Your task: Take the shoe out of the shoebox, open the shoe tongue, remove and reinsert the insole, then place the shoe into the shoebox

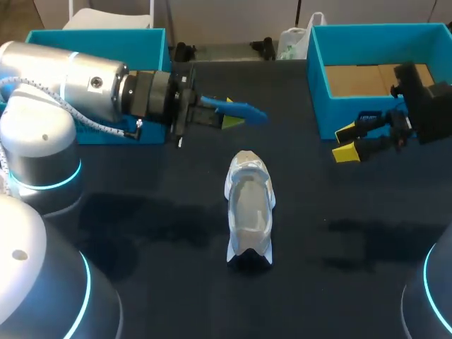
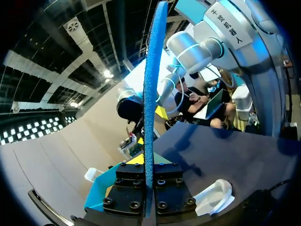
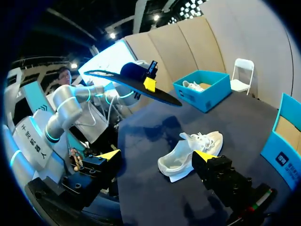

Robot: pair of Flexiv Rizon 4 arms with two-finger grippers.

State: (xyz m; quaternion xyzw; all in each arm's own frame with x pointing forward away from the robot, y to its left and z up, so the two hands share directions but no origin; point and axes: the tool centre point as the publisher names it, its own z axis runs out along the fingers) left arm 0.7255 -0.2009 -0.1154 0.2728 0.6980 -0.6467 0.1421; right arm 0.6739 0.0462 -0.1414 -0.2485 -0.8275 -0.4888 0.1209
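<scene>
- Head view: the table (image 1: 339,275) is dark. A white shoe (image 1: 248,212) sits in the middle of it with its open top up. It is out of both boxes.
- A blue left shoebox (image 1: 92,34) is at the far left corner. A blue right shoebox (image 1: 328,113) with a brown floor is at the far right corner.
- My left arm comes in from the left, lying flat above the table. The left gripper (image 1: 229,116) pinches a blue insole (image 1: 244,109) in the air, past the far end of the shoe.
- My right arm comes in from the right. The right gripper (image 1: 346,141) hangs just in front of the right shoebox. Its fingers are spread and hold nothing.
- Left wrist view: the insole (image 2: 150,94) shows only its thin edge. It sticks straight out from the left gripper (image 2: 149,181), squeezed from both sides.
- The shoe (image 2: 214,195) lies on the dark table (image 2: 235,155), beside and below the fingers. My right arm (image 2: 188,49) is far ahead.
- Right wrist view: the table (image 3: 155,202) is dark. The shoe (image 3: 190,153) lies on it, ahead of the right gripper (image 3: 156,155), not touching it. The fingers stand wide apart.
- Farther off, the left gripper (image 3: 149,84) holds the insole (image 3: 131,84) flat, high above the table.
- The left shoebox (image 3: 207,101) is at the far end with a second white shoe (image 3: 190,84) inside. The right shoebox (image 3: 282,141) is close by, beside the gripper.
</scene>
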